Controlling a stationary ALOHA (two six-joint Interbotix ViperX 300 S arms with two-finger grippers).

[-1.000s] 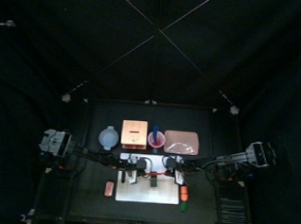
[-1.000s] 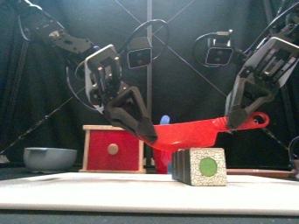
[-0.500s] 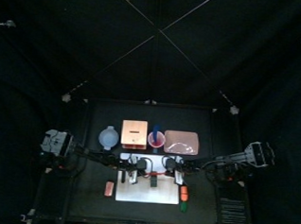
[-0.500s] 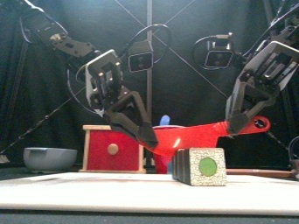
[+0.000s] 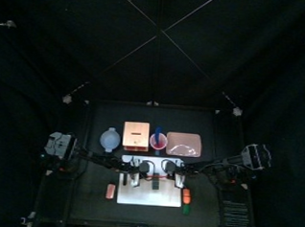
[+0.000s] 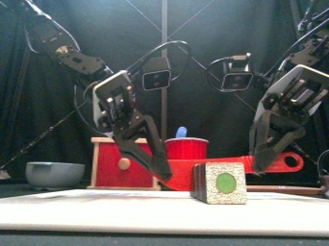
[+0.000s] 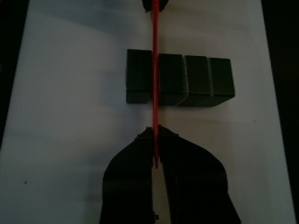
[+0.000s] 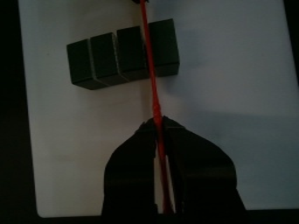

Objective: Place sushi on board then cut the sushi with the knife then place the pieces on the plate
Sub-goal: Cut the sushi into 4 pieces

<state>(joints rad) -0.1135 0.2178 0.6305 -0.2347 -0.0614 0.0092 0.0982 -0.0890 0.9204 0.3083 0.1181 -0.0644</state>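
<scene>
Gripping the red knife (image 6: 276, 159) at both ends, the two arms hold it roughly level across the sushi roll (image 6: 221, 183). L gripper (image 6: 152, 159) has its jaws pinched tight on the blade's tip end. R gripper (image 6: 264, 161) has its jaws clamped on the handle end, w/ the handle's ring sticking out past it at 3 o'clock.

In front view the roll stands on the white board (image 6: 103, 207), below and btwn the two grippers: approx 4 o'clock from L gripper, 8 o'clock from R gripper, nearer R. The blade is down in the roll, its lower edge well below the roll's top.

Both wrist views show the blade as a thin red line leaving the closed jaw tips and crossing the roll, which is four dark blocks side by side. The line runs over the seam btwn one end block and the next.

Behind the board in front view, at 9 to 10 o'clock of the roll: red cup (image 6: 187, 152) w/ blue knife (image 6: 182, 132), then wooden box (image 6: 125, 161), then bowl (image 6: 54, 173). In top view the pink tray (image 5: 184, 144) lies at 1 o'clock of the board.
</scene>
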